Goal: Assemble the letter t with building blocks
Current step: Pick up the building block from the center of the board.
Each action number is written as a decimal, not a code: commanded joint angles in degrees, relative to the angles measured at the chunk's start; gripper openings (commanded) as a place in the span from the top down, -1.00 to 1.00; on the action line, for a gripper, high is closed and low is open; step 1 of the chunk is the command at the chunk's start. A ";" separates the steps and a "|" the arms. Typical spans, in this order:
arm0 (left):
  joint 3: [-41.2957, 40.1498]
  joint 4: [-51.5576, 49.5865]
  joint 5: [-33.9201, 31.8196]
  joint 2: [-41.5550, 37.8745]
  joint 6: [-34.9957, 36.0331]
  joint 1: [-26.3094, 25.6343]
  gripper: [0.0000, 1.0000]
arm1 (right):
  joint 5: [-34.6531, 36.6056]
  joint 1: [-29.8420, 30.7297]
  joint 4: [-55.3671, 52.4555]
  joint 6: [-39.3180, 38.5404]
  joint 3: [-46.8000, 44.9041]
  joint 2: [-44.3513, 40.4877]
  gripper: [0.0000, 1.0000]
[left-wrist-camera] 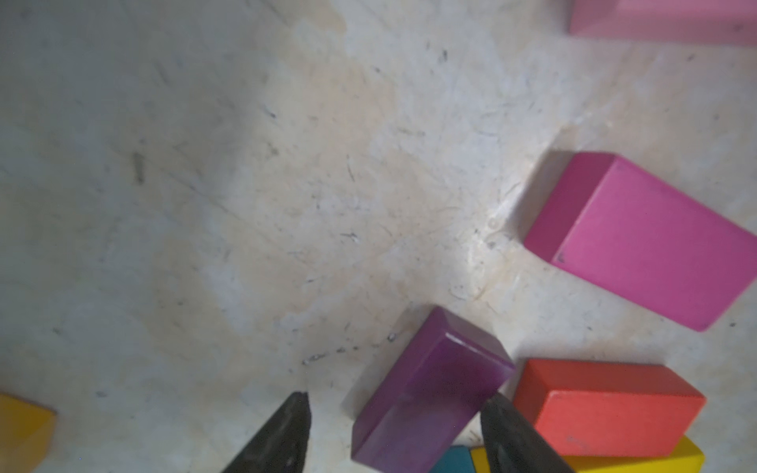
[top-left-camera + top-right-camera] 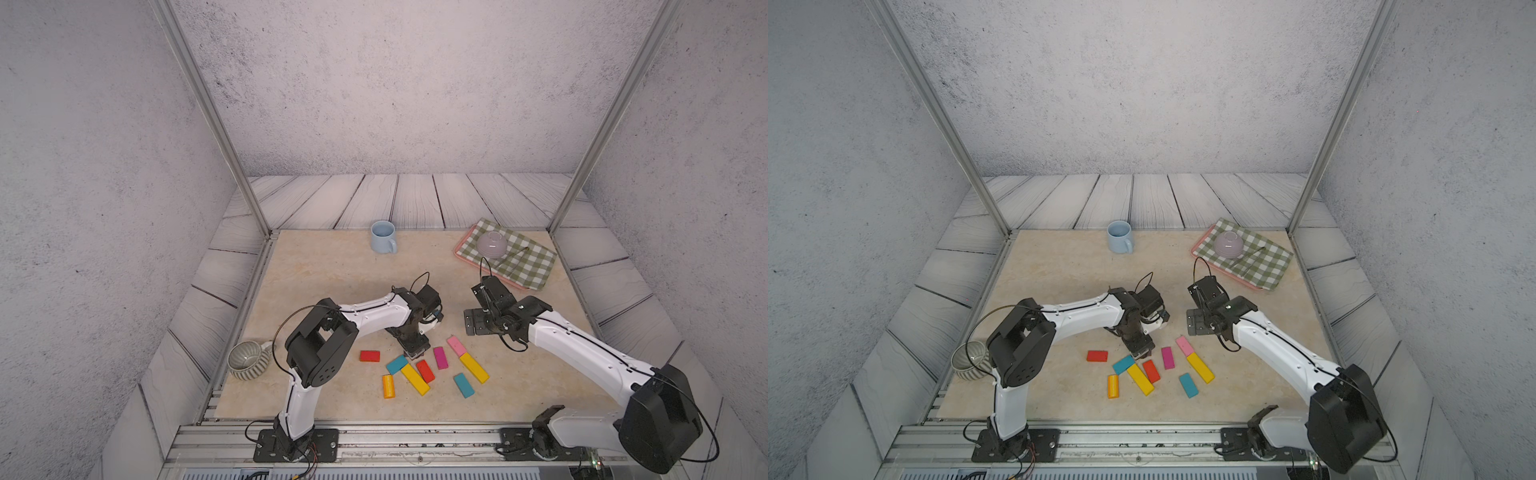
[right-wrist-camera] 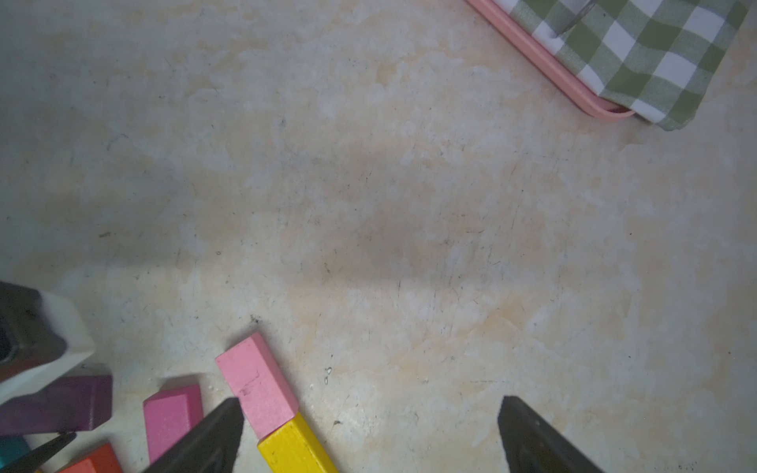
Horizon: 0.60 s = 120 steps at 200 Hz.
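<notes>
Now the left gripper (image 1: 396, 396) straddles the purple block (image 1: 430, 393)

The left arm (image 2: 374, 316) rises from the front edge, elbow high, wrist bent steeply down. Its fingers are apart: the purple block sits close against one finger, with a gap to the other. This block lies among the building blocks (image 2: 414, 379), scattered near the middle of the front edge. The right arm (image 2: 582, 349) stretches in from the front right corner; the right gripper (image 3: 370, 401) is spread wide and empty, near the pink block (image 3: 256, 385). Bare tabletop (image 2: 332, 282) lies between the blocks and the mug (image 2: 383, 237) at the far edge.
</notes>
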 commanded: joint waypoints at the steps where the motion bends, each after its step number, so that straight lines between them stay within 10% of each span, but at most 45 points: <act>1: 1.33 -1.01 -0.74 1.69 0.30 -0.06 -0.35 | 0.49 -0.05 -1.30 0.79 0.32 0.56 -0.98; 120: 2.69 -2.07 -3.33 4.40 -3.51 -0.14 -0.19 | 0.69 0.00 -1.60 1.23 0.21 0.15 -0.98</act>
